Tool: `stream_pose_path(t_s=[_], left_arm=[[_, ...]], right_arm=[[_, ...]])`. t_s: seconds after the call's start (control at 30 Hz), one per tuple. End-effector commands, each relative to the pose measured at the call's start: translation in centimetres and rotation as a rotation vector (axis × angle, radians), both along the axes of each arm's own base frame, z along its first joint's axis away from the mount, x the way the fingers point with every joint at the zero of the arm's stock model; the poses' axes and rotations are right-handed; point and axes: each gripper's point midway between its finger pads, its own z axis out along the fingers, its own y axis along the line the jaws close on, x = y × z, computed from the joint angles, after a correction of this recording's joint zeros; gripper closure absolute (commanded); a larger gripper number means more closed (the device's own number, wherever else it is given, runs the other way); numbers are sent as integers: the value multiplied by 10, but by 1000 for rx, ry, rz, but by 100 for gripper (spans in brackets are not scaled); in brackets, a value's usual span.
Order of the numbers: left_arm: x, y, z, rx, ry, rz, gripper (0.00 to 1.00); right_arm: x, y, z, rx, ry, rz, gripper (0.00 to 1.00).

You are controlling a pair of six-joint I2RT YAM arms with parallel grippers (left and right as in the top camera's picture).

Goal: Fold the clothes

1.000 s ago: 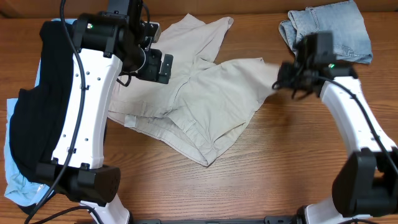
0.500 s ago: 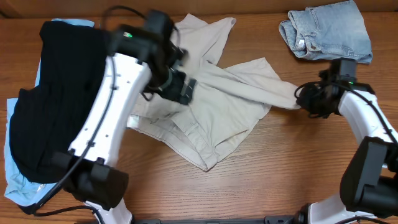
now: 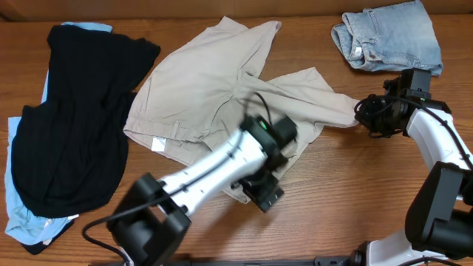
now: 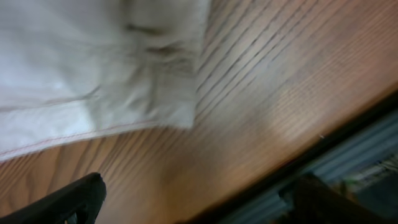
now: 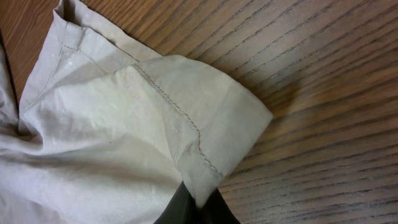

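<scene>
With the khaki shorts lying rumpled across the middle of the counter, the right pincer is gripping only a thin hem corner toward the right edge while the left pincer is hanging wide open, so any pull is risking slippage and bunching.

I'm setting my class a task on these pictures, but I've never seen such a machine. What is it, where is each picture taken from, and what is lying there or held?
These are two robot arms at a wooden table, each ending in a two-finger gripper. The wide picture looks down from above; the other two come from cameras on the wrists. On the table lie beige shorts, a black garment over a pale-blue one, and denim shorts. The right gripper is shut on a corner of the beige shorts. The left gripper is open, holding nothing, by the shorts' near edge.
</scene>
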Motion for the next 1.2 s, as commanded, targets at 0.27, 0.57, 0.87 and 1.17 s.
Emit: stream_pose_path(t_s=[0.27,0.57,0.87,1.17], left_arm=[[9,21,-45,147,-203,95,0],[-2,21,-71,103,-177,33,9],[18,32,-71,132,-234,164,51],[36,48,-68,134,-210,328,96]], right_arm=[[0,0,5,5,-11,0,96],[0,0,5,5,-10,0,96],[1,0,6,4,-16,0,96],[10,-2,20,-5,-53,0,96]])
